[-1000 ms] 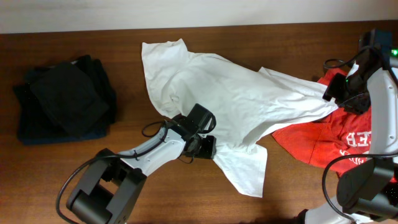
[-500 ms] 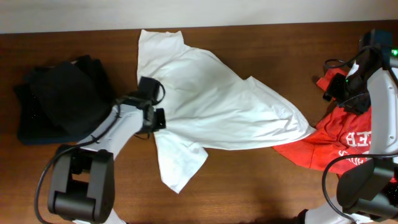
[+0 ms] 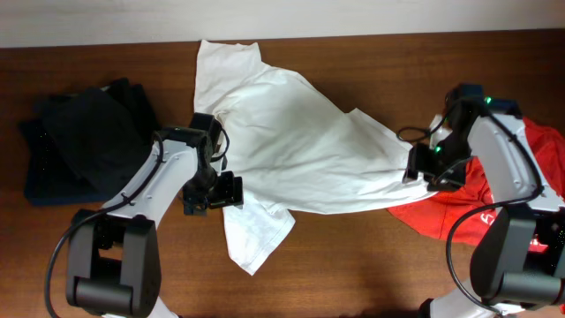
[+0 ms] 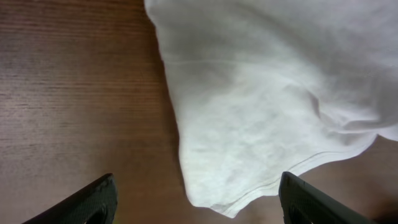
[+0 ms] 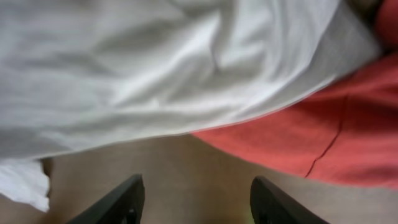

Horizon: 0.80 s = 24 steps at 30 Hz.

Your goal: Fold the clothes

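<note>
White cotton T-shirt [image 3: 309, 159]: crumpled on brown wooden desk [image 3: 397, 265] — probably wants flattening first.
Left jaws: spread, empty above it.
Right jaws: spread, empty.

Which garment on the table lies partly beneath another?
The red T-shirt at the right: the spread white T-shirt overlaps its edge; the dark folded pile lies apart.
</note>
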Motion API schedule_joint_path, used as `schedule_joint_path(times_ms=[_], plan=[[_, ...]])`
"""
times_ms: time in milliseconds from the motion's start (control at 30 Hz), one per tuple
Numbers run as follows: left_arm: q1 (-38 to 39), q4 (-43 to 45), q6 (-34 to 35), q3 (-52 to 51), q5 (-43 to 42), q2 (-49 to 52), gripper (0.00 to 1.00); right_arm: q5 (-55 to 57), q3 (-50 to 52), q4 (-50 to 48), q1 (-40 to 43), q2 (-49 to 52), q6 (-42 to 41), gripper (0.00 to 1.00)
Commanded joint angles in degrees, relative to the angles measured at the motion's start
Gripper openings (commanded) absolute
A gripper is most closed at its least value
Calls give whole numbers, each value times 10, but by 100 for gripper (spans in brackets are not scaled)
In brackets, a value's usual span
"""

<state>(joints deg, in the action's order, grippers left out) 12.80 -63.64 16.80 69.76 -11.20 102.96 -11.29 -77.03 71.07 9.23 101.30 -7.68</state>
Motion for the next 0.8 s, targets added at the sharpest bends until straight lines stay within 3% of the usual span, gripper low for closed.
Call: schedule_joint_path(times_ms=[0, 33, 133, 367, 433, 600, 767], plan=[[2, 5, -11, 3, -13, -11, 83, -1, 64, -42, 19, -4, -38, 20], [2, 4, -11, 3, -13, -11, 83, -3, 84, -56, 31, -4, -38, 9], [2, 6, -11, 3, -13, -11, 83, -10, 118, -69, 45, -4, -24, 4], [2, 16, -10, 3, -13, -11, 83, -10, 186, -146, 47, -4, -3, 4], [2, 16, -11, 3, -13, -11, 83, -4, 218, -213, 47, -4, -3, 11], [2, 16, -10, 3, -13, -11, 83, 140, 235, -276, 55, -1, -90, 13], [3, 16, -10, 3, -13, -11, 83, 181, 208, -317, 146, -1, -129, 13]])
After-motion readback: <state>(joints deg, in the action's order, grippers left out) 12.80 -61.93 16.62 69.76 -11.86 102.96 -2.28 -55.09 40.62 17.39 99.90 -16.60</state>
